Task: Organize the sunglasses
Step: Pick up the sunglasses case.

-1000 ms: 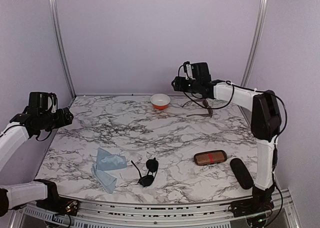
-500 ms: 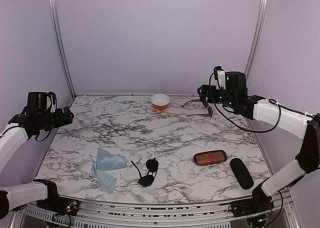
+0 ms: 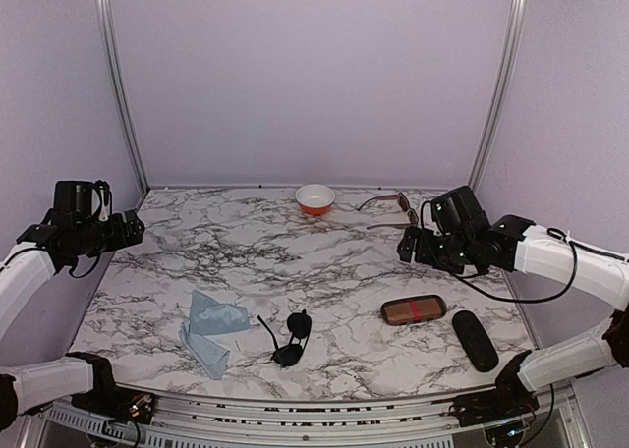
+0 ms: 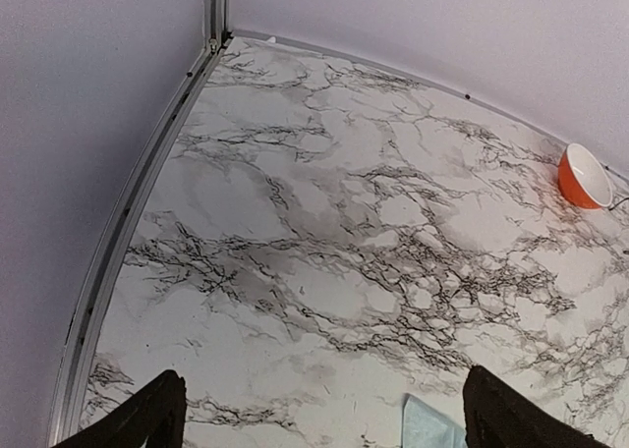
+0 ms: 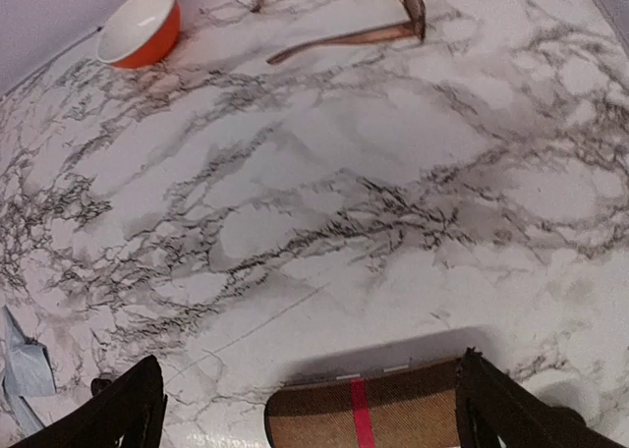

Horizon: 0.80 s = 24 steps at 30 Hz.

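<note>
Right wrist view is showing the brown sunglasses (image 5: pixel 413 11) lying unfolded near the back edge, to the right of the orange bowl (image 5: pixel 138 26), their arms running leftward across the marble table (image 5: pixel 393 153). They are sitting well ahead of the right gripper (image 5: pixel 310 362), which is hovering with fingers spread wide, gripping nothing, above the brown case (image 5: pixel 364 414). The black sunglasses (image 3: pixel 292 338) are resting near the front centre. The left gripper (image 4: pixel 322 372) is hanging wide and empty, far from the brown pair, so the right arm is looking nearer.

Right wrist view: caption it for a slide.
Open right gripper hangs near the striped case; brown sunglasses and orange bowl lie beyond.
</note>
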Motion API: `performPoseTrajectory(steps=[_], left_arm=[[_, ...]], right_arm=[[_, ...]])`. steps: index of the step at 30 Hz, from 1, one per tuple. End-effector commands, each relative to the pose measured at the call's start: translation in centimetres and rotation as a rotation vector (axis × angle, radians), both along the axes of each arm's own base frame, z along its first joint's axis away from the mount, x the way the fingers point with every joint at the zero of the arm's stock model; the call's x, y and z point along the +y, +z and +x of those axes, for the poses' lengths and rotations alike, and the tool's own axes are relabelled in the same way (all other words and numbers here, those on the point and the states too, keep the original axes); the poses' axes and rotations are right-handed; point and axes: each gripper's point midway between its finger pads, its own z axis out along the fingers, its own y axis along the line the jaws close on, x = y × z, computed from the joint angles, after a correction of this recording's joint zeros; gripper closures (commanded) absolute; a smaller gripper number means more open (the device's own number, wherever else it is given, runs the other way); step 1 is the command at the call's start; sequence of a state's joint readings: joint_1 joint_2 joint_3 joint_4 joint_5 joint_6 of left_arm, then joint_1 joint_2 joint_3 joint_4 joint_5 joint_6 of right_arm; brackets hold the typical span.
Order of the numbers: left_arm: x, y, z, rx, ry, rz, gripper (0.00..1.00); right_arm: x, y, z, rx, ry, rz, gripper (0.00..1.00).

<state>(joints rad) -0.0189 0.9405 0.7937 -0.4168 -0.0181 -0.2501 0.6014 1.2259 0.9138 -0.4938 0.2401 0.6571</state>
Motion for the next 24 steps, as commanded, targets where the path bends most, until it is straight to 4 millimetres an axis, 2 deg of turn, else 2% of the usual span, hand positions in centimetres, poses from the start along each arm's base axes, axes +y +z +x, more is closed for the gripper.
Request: performPoseTrajectory(steps=[1, 3, 7, 9, 14, 19, 24], left_arm=[[0.4, -0.3, -0.1, 0.015, 0.007, 0.02, 0.01], [0.5, -0.3, -0.1, 0.015, 0.011, 0.025, 0.01], [0.5, -0.5, -0.1, 0.025, 0.009, 0.024, 0.01], [0.4, -0.5, -0.2, 0.022, 0.005, 0.02, 0.01], [0.5, -0.4, -0.3, 0.02, 0.01, 0.024, 0.01], [0.1, -0.1, -0.4, 0.01, -0.006, 0.004, 0.01], [-0.1, 0.0, -0.5, 0.003, -0.009, -0.003, 0.01]], right_arm=[[-2.6, -4.0, -3.3, 0.216, -0.2, 0.041, 0.0], [-3.1, -4.1, -3.1, 0.232, -0.194, 0.051, 0.0], [-3.4, -1.7, -2.8, 0.157, -0.196, 0.077, 0.0], [-3.7, -1.3, -3.3, 0.161, -0.22, 0.096, 0.0], [-4.1, -2.7, -5.7, 0.288, -0.333, 0.12, 0.0], [-1.8, -4.9, -7.4, 0.394, -0.313, 0.098, 0.0], [-0.6, -6.4, -7.8, 0.445, -0.321, 0.021, 0.0]])
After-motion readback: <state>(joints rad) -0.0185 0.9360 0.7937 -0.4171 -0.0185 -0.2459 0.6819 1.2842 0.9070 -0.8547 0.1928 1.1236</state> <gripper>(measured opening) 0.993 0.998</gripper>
